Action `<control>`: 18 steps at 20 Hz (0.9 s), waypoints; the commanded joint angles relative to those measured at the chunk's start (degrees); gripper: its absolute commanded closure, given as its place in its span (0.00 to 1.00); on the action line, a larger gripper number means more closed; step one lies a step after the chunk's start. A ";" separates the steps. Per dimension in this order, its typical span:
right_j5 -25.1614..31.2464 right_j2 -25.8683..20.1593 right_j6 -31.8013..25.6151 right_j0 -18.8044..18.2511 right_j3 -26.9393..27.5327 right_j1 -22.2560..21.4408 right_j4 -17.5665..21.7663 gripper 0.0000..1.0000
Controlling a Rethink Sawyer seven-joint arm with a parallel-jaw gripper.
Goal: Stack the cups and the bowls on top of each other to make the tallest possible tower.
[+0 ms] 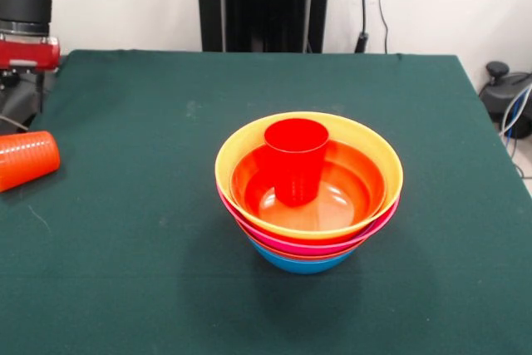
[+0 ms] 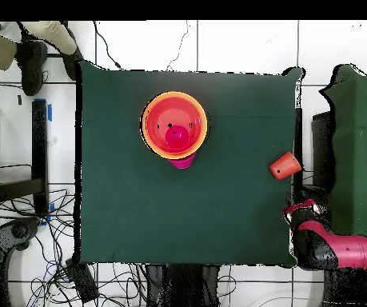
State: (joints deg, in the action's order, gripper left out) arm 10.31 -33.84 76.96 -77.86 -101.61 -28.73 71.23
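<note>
The tower [image 1: 307, 205] stands a little right of the table's middle. It is a pile of nested large bowls, with the yellow-orange rim [image 1: 241, 143] uppermost, red and pink rims below it and the blue bowl [image 1: 301, 263] lowest. The smooth red cup [image 1: 296, 160] stands upright at its centre. The tower also shows in the overhead view [image 2: 174, 125]. The orange ribbed cup [image 1: 25, 158] lies on its side at the table's left edge, and it shows in the overhead view [image 2: 285, 165]. My gripper [image 2: 302, 211] is off the table beside that cup, far from the tower. A small orange-red bowl is in view inside the yellow-orange one.
The red and black arm [image 1: 27, 14] stands past the table's far left corner. The green table [image 1: 150, 205] has cables and a grey device [image 1: 507, 97] beyond its right edge. A person's legs and shoes [image 2: 28, 48] show at a corner in the overhead view.
</note>
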 commanded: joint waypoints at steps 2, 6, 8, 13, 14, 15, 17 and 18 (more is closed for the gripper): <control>20.05 -22.12 -42.14 -17.91 -3.33 21.24 -14.26 0.00; 24.38 -23.25 -49.30 -20.02 -3.14 24.99 -17.47 0.00; 26.95 -23.84 -52.98 -21.38 -2.81 27.26 -19.19 0.00; 33.82 -23.94 -62.31 -22.19 -0.72 31.47 -22.92 0.00; 35.09 -23.95 -64.32 -22.48 -0.14 32.84 -23.78 0.00; 35.98 -23.79 -65.84 -22.64 0.34 33.90 -24.59 0.00; 38.05 -23.54 -68.94 -22.98 1.08 35.81 -26.29 0.00; 38.56 -23.40 -70.02 -23.17 1.09 36.32 -26.74 0.00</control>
State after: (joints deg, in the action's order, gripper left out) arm 40.72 -54.82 28.16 -104.00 -102.34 -0.25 47.85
